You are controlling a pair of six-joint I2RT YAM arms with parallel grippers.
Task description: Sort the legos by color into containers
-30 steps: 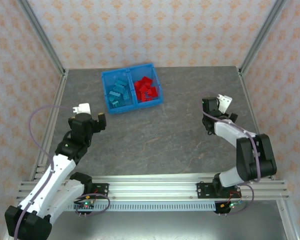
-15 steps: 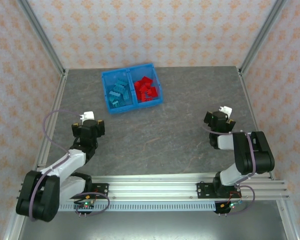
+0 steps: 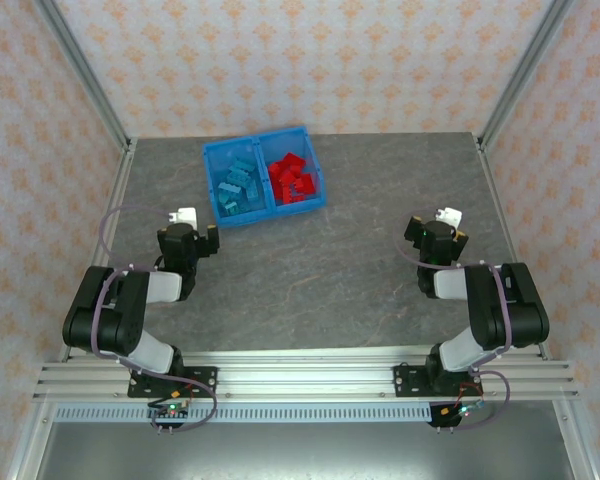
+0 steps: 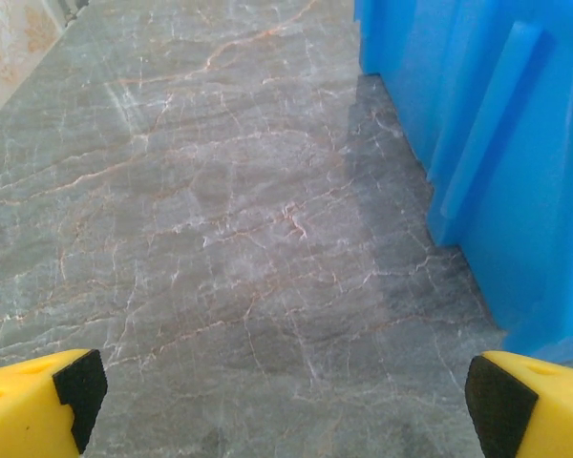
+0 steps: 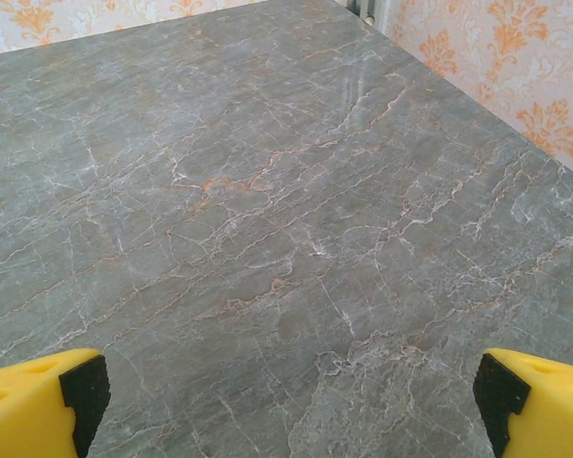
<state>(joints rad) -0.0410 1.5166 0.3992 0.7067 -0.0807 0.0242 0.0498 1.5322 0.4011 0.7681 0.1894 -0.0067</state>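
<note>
The containers are two compartments of one blue bin [image 3: 265,205] at the table's back left. Several teal-blue legos [image 3: 237,184] lie in its left compartment and several red legos [image 3: 292,178] in its right one. My left gripper [image 3: 188,230] sits in front of the bin and a little left of it, open and empty. In the left wrist view the left gripper [image 4: 285,405] has its yellow fingertips [image 4: 38,401] wide apart over bare table, with the bin's outer wall [image 4: 487,143] close on the right. My right gripper [image 3: 442,228] rests at the right, and the right wrist view shows this gripper [image 5: 286,405] open over bare table.
The grey marbled table [image 3: 320,270] lies between the two arms. Both arms are folded back close to their bases. Metal frame posts [image 3: 505,80] and patterned walls close in the table on three sides.
The left arm has lowered its gripper toward the table, and the right arm has moved only a little. The left gripper has shifted slightly right, toward the bin's front. Both grippers have stayed open.
</note>
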